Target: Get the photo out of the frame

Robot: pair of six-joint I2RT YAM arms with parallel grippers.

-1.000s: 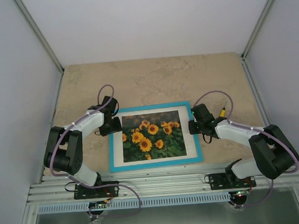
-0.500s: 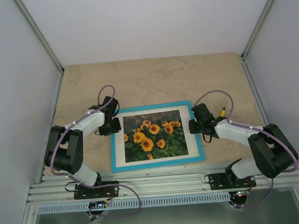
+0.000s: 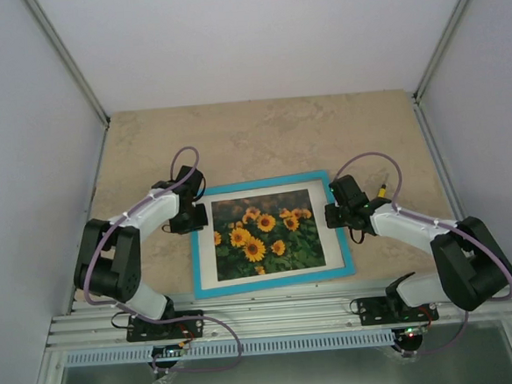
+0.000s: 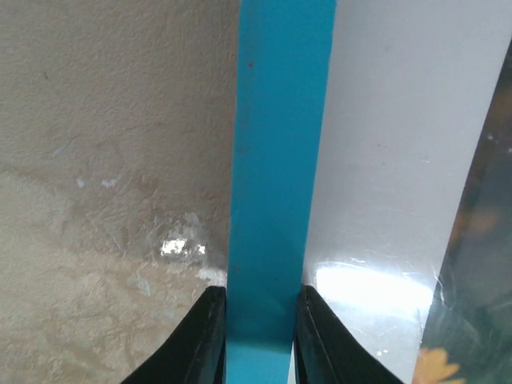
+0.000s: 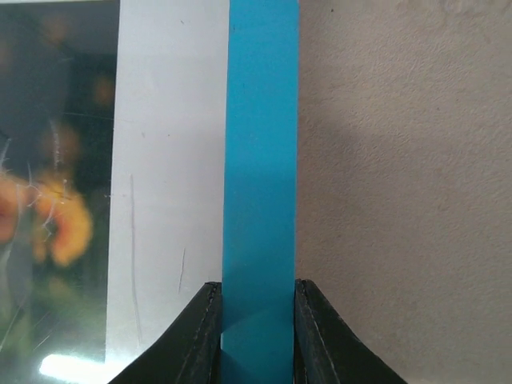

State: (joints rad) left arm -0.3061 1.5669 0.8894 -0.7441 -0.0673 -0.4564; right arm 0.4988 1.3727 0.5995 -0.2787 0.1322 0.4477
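The frame point(image 3: 271, 282) with a turquoise-blue border lies face up at the table's near middle, slightly turned. The sunflower photo point(image 3: 263, 232) shows inside it under glass, ringed by a white mat. My left gripper point(image 3: 194, 219) is shut on the frame's left border point(image 4: 276, 184), one finger on each side of the strip. My right gripper point(image 3: 335, 215) is shut on the frame's right border point(image 5: 261, 176) in the same way. The photo's edge shows in the left wrist view point(image 4: 472, 264) and in the right wrist view point(image 5: 48, 200).
The beige stone-patterned table top point(image 3: 261, 139) stretches behind the frame. White walls close in the left, right and back. A ribbed metal rail point(image 3: 282, 317) runs along the near edge by the arm bases.
Both grippers have carried the frame a little to the right and turned it slightly, its right side now nearer the far end. Both grippers have closed on its border.
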